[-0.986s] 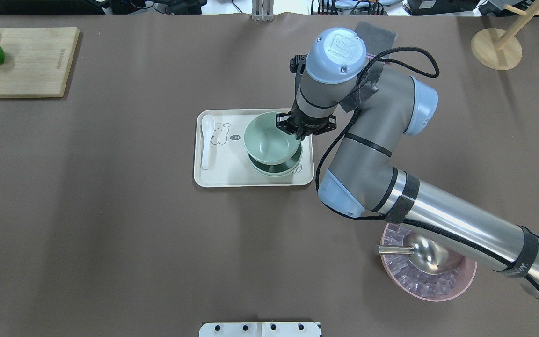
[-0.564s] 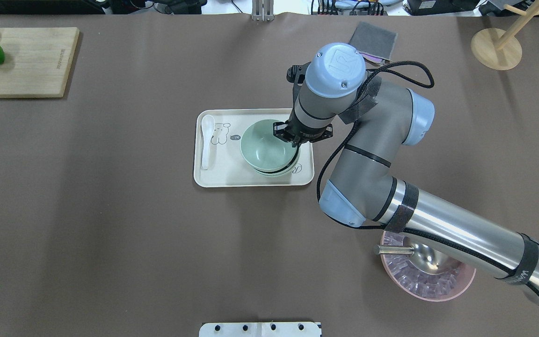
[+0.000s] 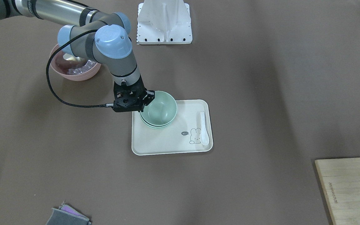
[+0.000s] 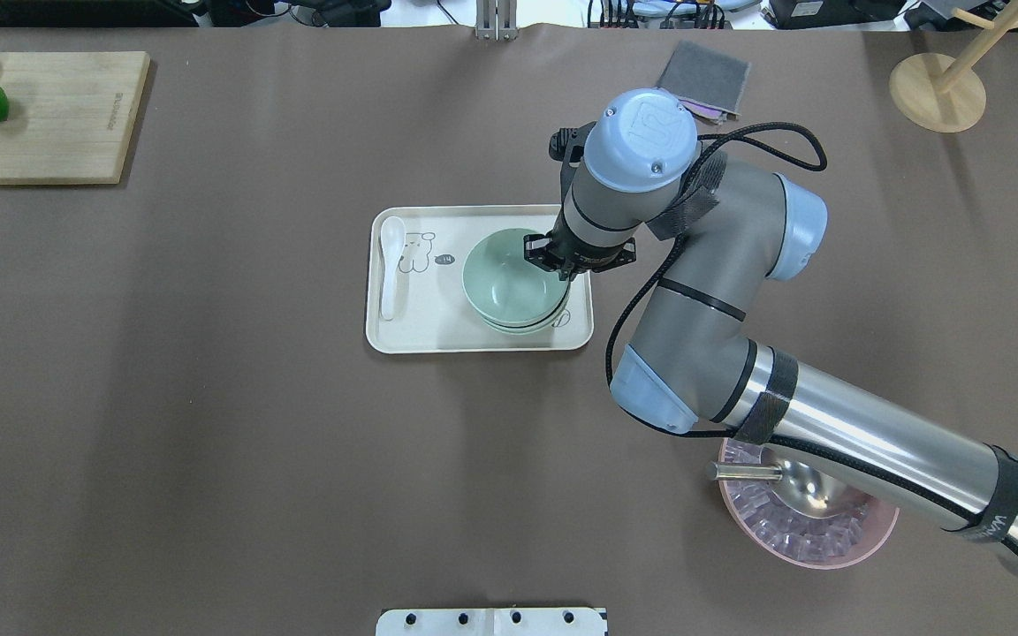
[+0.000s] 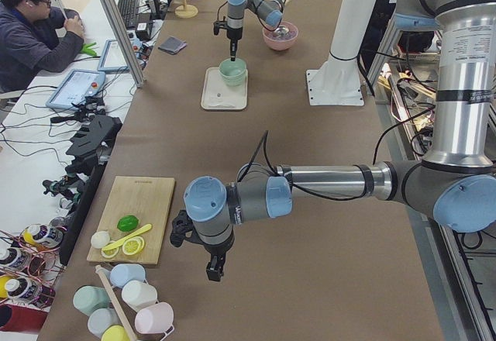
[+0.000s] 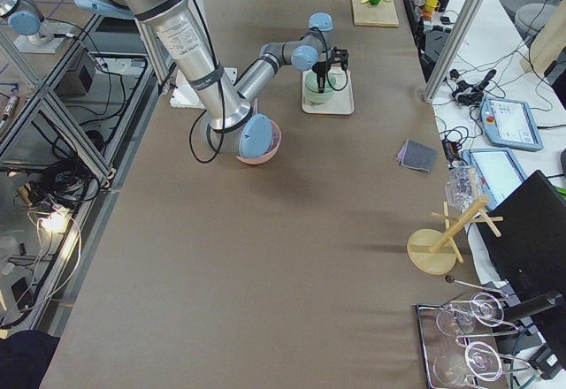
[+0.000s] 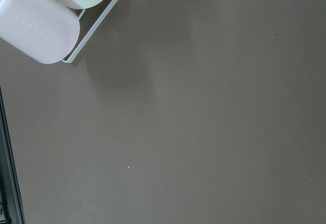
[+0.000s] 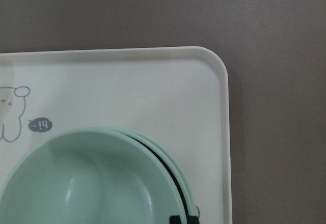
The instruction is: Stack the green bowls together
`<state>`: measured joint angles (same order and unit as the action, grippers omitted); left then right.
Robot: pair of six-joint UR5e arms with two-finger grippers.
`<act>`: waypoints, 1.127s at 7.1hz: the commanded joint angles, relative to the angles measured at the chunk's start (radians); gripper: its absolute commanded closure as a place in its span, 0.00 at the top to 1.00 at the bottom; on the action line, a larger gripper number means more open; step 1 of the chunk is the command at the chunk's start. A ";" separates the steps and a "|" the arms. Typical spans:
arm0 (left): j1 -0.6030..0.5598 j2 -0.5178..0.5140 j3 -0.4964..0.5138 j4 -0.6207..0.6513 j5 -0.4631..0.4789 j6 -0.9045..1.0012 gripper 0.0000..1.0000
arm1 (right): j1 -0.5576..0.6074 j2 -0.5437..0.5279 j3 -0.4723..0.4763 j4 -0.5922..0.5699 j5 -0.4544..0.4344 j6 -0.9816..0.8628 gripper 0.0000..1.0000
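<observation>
Right end effector (image 4: pixel 559 268) pinches the rim of the top green bowl (image 4: pixel 507 284), which lies at its 9 o'clock

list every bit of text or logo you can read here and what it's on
"hi~": dark speech bubble printed on the cream tray.
"UR": logo on the blue joint cap of the right arm.
Burned-in line on the wooden cutting board: too small to read.
White lettering on the arm's black strap: too blurred to read.
</observation>
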<state>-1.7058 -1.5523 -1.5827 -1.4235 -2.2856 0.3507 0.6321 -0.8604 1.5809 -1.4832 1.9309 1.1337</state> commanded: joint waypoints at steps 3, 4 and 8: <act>0.000 0.000 -0.002 0.000 0.000 -0.001 0.99 | 0.000 -0.009 0.005 0.000 -0.023 0.001 0.00; 0.000 0.001 -0.002 0.000 0.000 -0.001 0.99 | 0.000 -0.009 0.005 0.000 -0.026 0.001 0.00; 0.000 0.003 0.000 -0.002 0.000 0.002 0.99 | -0.002 -0.009 0.005 0.000 -0.033 0.001 0.00</act>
<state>-1.7058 -1.5505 -1.5832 -1.4249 -2.2856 0.3522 0.6310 -0.8700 1.5861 -1.4834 1.8979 1.1351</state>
